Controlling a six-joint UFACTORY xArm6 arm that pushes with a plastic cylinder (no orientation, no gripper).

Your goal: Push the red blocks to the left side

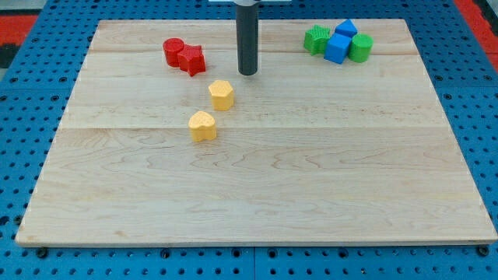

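The red cylinder [173, 51] and red star [192, 59] sit touching near the board's [272, 194] top left. My tip [247, 73], holding nothing, rests just right of them, just beyond the yellow hexagon [222, 95].

Lab bench setup; pale wooden board [257, 187] sits on a blue perforated mounting plate [31, 85] with regular holes; small coloured test blocks on board; red matting [19, 27] at the view's top corners.
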